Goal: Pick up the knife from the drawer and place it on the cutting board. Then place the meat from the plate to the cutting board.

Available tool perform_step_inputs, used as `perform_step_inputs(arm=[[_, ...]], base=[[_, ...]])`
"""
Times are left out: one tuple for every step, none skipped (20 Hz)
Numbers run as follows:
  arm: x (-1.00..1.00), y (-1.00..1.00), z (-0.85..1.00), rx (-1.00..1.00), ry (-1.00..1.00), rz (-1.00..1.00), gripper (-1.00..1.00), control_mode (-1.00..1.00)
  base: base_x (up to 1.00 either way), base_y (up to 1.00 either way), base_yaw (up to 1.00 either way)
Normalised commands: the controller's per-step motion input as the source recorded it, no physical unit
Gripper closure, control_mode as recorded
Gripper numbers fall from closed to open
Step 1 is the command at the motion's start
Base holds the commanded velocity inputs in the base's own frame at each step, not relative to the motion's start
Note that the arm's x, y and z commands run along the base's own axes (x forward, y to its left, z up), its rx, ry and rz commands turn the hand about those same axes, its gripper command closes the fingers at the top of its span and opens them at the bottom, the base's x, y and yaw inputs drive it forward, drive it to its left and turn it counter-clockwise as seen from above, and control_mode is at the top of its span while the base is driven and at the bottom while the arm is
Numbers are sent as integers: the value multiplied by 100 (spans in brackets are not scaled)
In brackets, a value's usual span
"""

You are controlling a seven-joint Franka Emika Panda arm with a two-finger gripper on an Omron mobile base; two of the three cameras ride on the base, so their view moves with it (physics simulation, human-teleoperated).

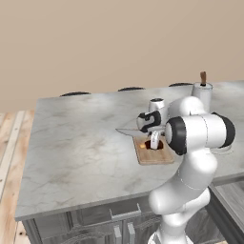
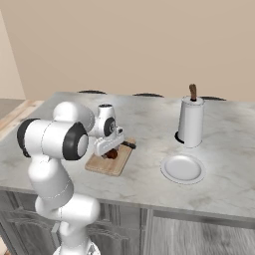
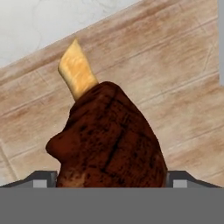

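Note:
The meat (image 3: 109, 140), a dark red-brown lump with a tan bone end, lies on the wooden cutting board (image 3: 175, 65). My gripper (image 3: 111, 179) hangs straight over it, open, with a fingertip at each side of the lump and no clear gap on either side. From the base cameras the gripper (image 1: 155, 142) (image 2: 112, 152) stands low over the cutting board (image 1: 152, 157) (image 2: 107, 164), and the meat (image 2: 112, 154) shows beneath it. The knife (image 1: 126, 132) lies along the board's far edge, its blade sticking out past the left side. The white plate (image 2: 183, 168) is bare. The drawer (image 1: 125, 209) is under the counter's front edge.
A tall white cylinder with a brown top (image 2: 191, 122) stands behind the plate. The marble counter (image 1: 76, 152) stretches wide to the left of the board. Dark stool tops (image 1: 131, 88) line the far edge. My own arm's elbow (image 1: 200, 133) hides part of the counter on the right.

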Motion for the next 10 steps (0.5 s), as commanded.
perform_step_inputs(arm=[[-1, 0, 0, 0, 0, 0, -100, -100], [0, 0, 0, 0, 0, 0, -100, -100], [-3, 0, 3, 0, 0, 0, -100, -100], [-12, 0, 10, 0, -2, 0, -100, -100], [-11, 0, 12, 0, -2, 0, -100, -100], [-14, 0, 18, 0, -2, 0, -100, -100], [-12, 0, 20, 0, -2, 0, -100, -100], [-7, 0, 29, 0, -1, 0, -100, -100], [-12, 0, 36, 0, -3, 0, -100, -100], [-11, 0, 41, 0, -3, 0, -100, -100]], base=[[0, 0, 0], [0, 0, 0], [0, 0, 0], [0, 0, 0], [0, 0, 0], [0, 0, 0], [0, 0, 0], [0, 0, 0], [0, 0, 0], [0, 0, 0]])
